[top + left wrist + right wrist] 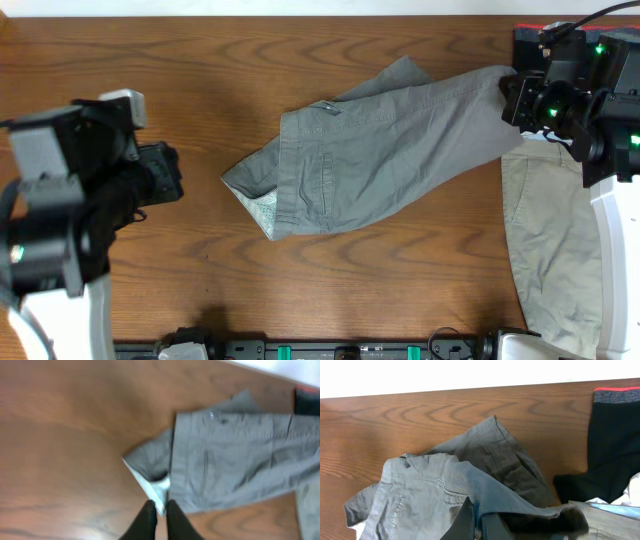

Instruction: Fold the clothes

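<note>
Wood table (pixel 150 60), white strip (pixel 470 375) behind. One shorts (pixel 400 150), one tan trousers (pixel 550 230), one black cloth (pixel 612 440). Right gripper (pixel 476 515) pinches shorts; left gripper (pixel 160 505): cannot tell.

Left end effector (pixel 160 506), fingers close (blurred), right end effector (pixel 479 514) pinched closed

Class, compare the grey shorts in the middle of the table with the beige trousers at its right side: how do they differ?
Colour: the grey shorts are darker; the beige trousers paler. Place: the shorts lie mid-table, the trousers at the right edge, partly under the right arm. Handling: the right pincer grips the shorts' end; nothing holds the trousers. Both are creased cloth on the table.
</note>
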Controlling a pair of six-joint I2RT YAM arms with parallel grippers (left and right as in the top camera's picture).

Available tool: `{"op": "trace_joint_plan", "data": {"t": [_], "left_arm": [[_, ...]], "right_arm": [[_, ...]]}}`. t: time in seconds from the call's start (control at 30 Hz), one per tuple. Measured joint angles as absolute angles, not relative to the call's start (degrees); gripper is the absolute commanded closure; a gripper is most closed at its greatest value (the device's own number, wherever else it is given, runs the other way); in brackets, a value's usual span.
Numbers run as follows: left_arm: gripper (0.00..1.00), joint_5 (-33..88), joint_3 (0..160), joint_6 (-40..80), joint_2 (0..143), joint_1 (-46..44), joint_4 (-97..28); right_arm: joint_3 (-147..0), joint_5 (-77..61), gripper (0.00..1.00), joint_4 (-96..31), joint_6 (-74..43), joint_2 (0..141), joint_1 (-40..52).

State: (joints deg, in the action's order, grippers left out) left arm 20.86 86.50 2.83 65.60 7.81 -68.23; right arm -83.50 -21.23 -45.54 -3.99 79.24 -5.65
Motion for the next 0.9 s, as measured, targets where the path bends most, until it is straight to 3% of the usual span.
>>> {"op": "trace_joint_plan", "data": {"t": [0.37, 0.63, 0.9], "left_arm": [[0.59, 40.2, 77.1, -0.4, 94.0, 1.9, -46.9], [0.58, 43.0, 77.0, -0.8, 110.0, -2.2, -31.8], [0.57, 40.3, 76.9, -1.2, 115.2, -2.3, -22.2]], "right_arm": [[-83.5, -21.2, 0.99, -46.1, -3.6, 79.2, -5.7], [-83.5, -21.2, 0.99, -46.1, -3.4, 80.4, -5.7], [-83.5, -21.2, 0.99, -46.8, -3.2, 84.2, -5.7]]}}
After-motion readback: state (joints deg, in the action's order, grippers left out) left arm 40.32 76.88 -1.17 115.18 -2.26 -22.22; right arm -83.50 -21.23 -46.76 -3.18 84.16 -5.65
